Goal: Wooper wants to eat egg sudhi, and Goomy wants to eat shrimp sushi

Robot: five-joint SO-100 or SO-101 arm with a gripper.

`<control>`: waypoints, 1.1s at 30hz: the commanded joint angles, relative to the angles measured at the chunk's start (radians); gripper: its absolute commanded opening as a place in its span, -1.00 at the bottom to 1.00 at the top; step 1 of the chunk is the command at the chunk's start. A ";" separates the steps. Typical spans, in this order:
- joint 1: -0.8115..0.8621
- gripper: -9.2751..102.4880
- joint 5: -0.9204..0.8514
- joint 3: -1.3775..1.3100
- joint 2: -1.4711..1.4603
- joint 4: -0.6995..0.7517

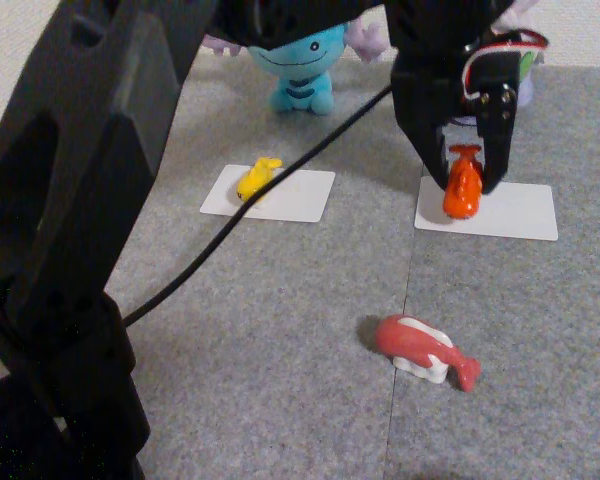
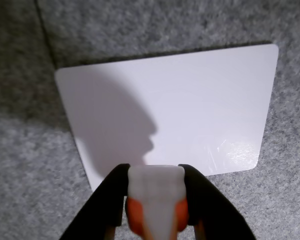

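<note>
the gripper (image 1: pixel 467 185) is closed on the shrimp sushi (image 1: pixel 463 187), a finger on each side of it, tail up and nose down over the near-left part of the right white card (image 1: pixel 510 212) in the fixed view. in the wrist view the same grip shows from above: the two black fingers (image 2: pixel 107 200) pinch the toy's white rice base (image 2: pixel 156 192), orange bulging at both sides, with the card (image 2: pixel 190 110) below and the toy's shadow falling across it. whether the nose already touches the card i cannot tell.

goomy (image 1: pixel 525 75) sits just behind this card, mostly hidden by the arm. the egg sushi (image 1: pixel 257 178) already lies on the left card (image 1: pixel 280 195), in front of wooper (image 1: pixel 302 68), so that half of the task looks done. a red-pink sushi (image 1: pixel 420 348) lies apart on the grey mat (image 1: pixel 280 330), nearer the camera, and a black cable (image 1: pixel 230 230) crosses the left card's edge.

the step in hand looks like the placing of the shrimp for goomy. the next move calls for lowering until the toy rests on the card, then opening the fingers and lifting straight up so it does not tip or get dragged off.
</note>
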 commanded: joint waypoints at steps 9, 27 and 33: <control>0.029 -0.82 -0.054 -0.069 0.000 -0.130; 0.058 -0.54 -0.063 -0.069 -0.002 -0.127; 0.057 -0.53 -0.060 -0.069 0.006 -0.124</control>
